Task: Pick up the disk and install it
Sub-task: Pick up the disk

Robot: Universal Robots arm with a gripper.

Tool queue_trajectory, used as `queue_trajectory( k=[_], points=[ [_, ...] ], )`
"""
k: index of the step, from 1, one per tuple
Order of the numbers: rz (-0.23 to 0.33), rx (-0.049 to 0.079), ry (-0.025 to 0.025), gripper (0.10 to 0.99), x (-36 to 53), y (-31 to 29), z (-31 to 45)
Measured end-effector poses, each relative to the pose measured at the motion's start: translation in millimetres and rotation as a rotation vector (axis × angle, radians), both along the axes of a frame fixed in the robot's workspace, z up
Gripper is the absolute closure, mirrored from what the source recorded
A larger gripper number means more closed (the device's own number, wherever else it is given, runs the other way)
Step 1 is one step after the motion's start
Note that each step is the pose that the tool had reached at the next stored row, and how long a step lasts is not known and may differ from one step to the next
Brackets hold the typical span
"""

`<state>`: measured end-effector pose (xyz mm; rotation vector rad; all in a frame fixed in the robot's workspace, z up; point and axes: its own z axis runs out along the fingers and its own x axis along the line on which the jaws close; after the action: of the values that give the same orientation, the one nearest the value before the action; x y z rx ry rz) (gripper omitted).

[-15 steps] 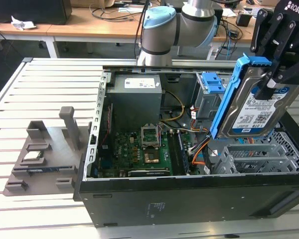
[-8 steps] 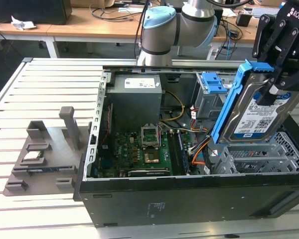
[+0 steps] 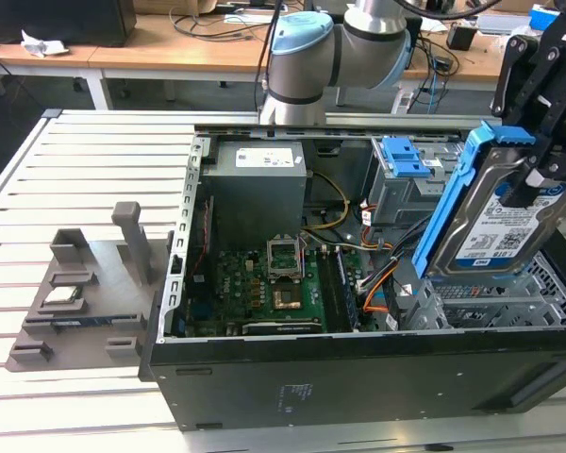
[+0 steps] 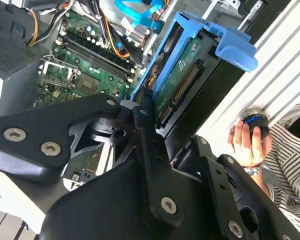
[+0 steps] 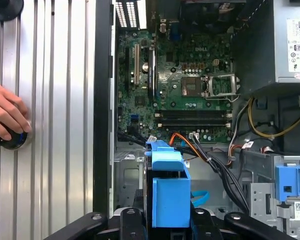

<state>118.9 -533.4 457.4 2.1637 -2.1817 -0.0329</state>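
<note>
At the exterior view's right, gripper (image 3: 533,184) clamps the disk (image 3: 491,236), long axis tilted steeply, over the drive cage (image 3: 509,307).

Under my claw is a slatted metal table (image 3: 94,156). On it stands the open computer case (image 3: 358,382), and just beside that, to the exterior view's left, a grey holder (image 3: 80,302). A hand (image 5: 7,112) covers a black knob (image 5: 12,141) on the slats.
</note>
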Motion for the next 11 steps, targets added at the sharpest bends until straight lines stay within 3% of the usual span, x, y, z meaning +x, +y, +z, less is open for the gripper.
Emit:
queue_trajectory(
  k=[3,8,11],
  points=[
    [0.0,0.0,0.0024,0.725,7.0,0.0,-1.9],
    [0.0,-0.002,0.0079,0.725,26.4,0.0,-8.1],
    [0.0,-0.002,0.0096,0.725,31.6,0.1,-10.2]
  ],
)
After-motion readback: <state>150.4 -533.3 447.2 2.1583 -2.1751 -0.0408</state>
